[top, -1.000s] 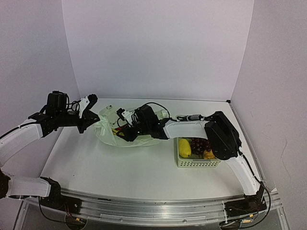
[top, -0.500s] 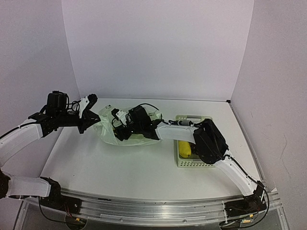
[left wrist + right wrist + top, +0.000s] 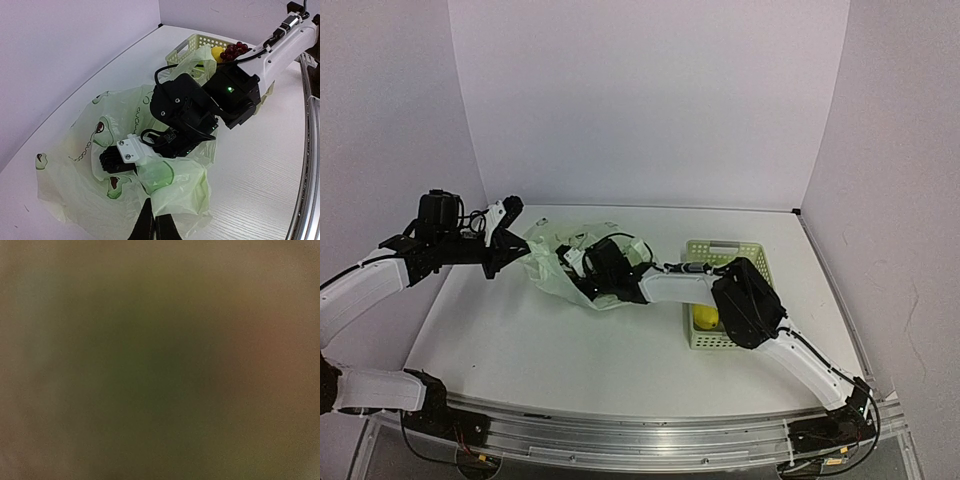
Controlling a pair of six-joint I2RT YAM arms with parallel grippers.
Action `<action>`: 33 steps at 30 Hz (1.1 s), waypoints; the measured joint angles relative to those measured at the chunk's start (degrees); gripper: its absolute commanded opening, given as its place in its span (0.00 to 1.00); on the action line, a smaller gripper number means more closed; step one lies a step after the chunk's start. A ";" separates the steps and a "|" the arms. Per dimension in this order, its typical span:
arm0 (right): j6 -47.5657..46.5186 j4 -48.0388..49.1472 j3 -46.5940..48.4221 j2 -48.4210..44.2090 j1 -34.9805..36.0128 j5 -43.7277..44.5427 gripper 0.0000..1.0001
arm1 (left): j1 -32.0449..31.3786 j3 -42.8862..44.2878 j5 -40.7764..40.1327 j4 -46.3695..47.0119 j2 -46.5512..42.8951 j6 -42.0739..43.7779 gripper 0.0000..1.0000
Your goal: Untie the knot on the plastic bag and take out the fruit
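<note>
The pale green plastic bag lies crumpled at the table's back left, its mouth open. My left gripper is shut on a fold of the bag's near edge and holds it up; it also shows from above as the left gripper. My right gripper reaches inside the bag, and its black fingers are half wrapped in plastic. The right wrist view is only a dark green-brown blur. No knot shows. Fruit in the bag is hidden. Purple grapes and a yellow fruit lie in the basket.
The pale green lattice basket stands right of the bag, partly under the right arm's elbow. White walls close in behind and on both sides. The metal rail runs along the near edge.
The right arm has pushed deeper into the bag, drawing its elbow over the grapes in the basket. The bag has bunched around it. The left arm has held still.
</note>
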 measured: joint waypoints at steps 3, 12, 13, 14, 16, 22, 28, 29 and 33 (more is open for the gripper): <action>0.33 1.40 -2.80 -1.50 0.01 0.41 0.16 | 0.00 0.00 0.00 -0.02 0.00 -0.02 0.00; 2.79 7.28 -21.78 -14.88 -0.05 1.45 0.16 | 0.00 0.00 -0.11 0.69 -0.02 -0.89 0.00; 3.24 8.06 -24.49 -17.28 -0.10 1.28 0.16 | 0.00 0.00 -0.19 0.82 -0.02 -0.94 0.00; 3.67 8.73 -26.58 -19.39 -0.11 0.86 0.17 | 0.00 0.00 -0.26 0.89 -0.02 -0.95 0.00; 4.48 10.46 -29.67 -23.08 -0.15 0.14 0.17 | 0.00 0.00 -0.50 0.93 -0.01 -0.98 0.00; 6.36 15.07 -37.82 -33.11 -0.17 -1.37 0.17 | 0.00 0.00 -0.59 0.96 0.00 -0.87 0.00; 7.26 16.32 -43.81 -36.84 -0.17 -1.41 0.19 | 0.00 -0.02 -0.54 0.96 -0.01 -0.80 0.00; 7.35 16.22 -44.39 -36.87 -0.17 -1.17 0.21 | 0.00 -0.02 -0.51 0.96 -0.02 -0.81 0.00; 7.52 15.49 -44.20 -36.31 -0.17 1.19 0.31 | 0.00 -0.02 -0.03 0.99 0.00 -0.79 0.00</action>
